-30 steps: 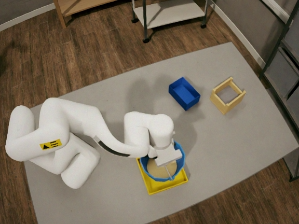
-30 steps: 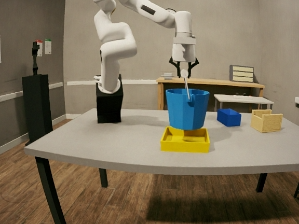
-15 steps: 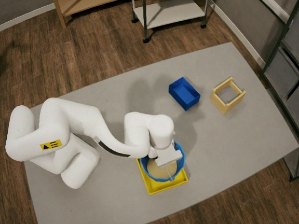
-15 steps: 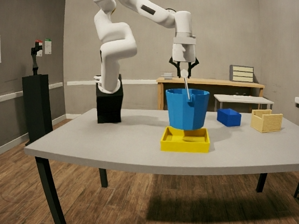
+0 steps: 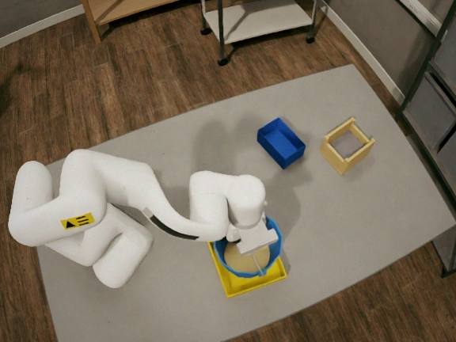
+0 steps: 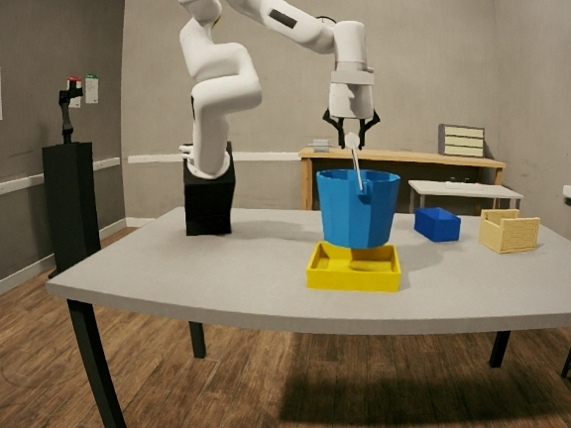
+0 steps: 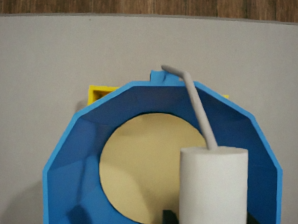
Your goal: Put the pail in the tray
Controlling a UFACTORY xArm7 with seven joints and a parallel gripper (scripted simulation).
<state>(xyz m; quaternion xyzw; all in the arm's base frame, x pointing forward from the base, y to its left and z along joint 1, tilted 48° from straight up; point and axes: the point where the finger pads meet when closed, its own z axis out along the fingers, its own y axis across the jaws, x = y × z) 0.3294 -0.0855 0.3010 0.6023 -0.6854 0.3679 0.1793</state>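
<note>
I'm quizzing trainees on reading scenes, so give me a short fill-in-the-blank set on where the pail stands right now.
1. The claw is shut on the pail's ____.
2. The blue pail hangs above the ____ drip tray.
3. The pail's base is ____ touching the tray's floor.
4. The dark blue bin sits between the pail and the ____ crate.

Missing words: handle; yellow; not; tan

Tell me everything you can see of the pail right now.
The pail is bright blue with faceted walls that taper toward the base, a pale yellow inside floor and a thin grey wire handle ending in a white grip. It looks like plastic. It hangs upright from the gripper, which is shut on the grip, with its base just above the yellow drip tray and not yet on the tray's floor. Nothing else touches it.
</note>
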